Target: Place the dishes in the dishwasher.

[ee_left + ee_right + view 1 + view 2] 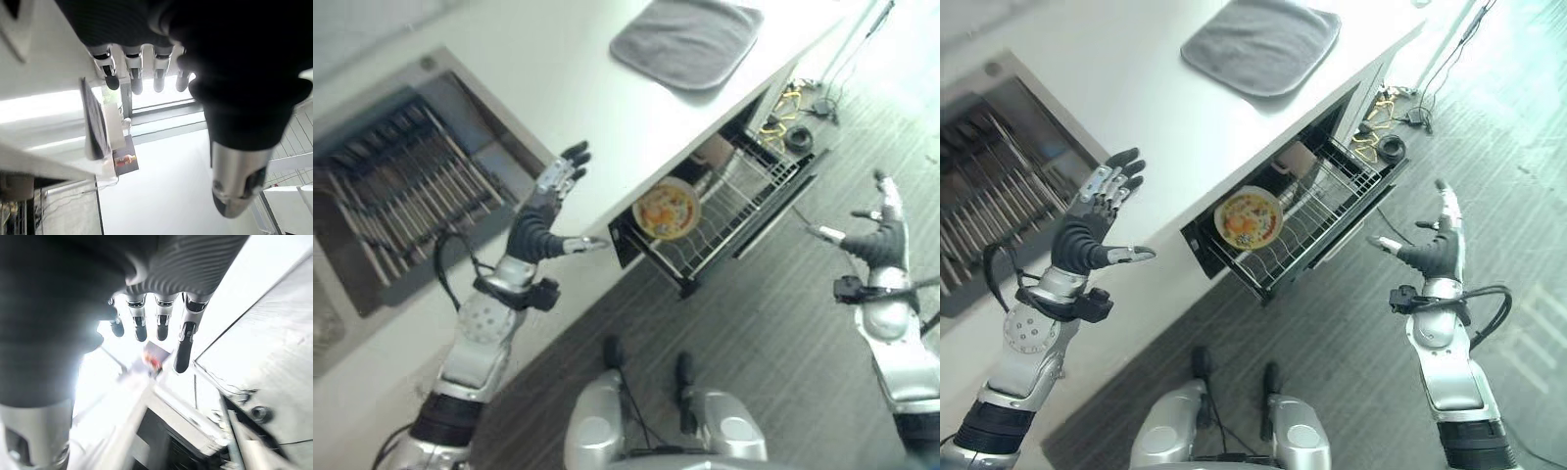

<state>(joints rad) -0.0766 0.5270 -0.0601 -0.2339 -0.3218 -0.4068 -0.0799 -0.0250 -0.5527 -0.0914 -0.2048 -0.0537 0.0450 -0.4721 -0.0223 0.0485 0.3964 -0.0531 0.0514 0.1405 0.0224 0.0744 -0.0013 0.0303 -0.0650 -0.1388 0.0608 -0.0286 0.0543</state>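
Observation:
A round plate [666, 209] with a yellow and orange pattern lies flat in the pulled-out wire rack [734, 211] of the dishwasher under the white counter [607, 117]. My left hand [548, 201] is raised over the counter edge, left of the rack, fingers straight and spread, holding nothing. Out over the floor to the right of the rack, my right hand [879, 230] is held up with straight fingers and is empty too. The plate [1249, 217] and the right hand [1435, 245] also appear in the right eye view.
A grey mat [687, 39] lies on the counter at the back. A sink with a metal dish rack [401, 181] sits in the counter at the left. Cables and plugs [793, 117] lie on the wooden floor [773, 323] beyond the dishwasher.

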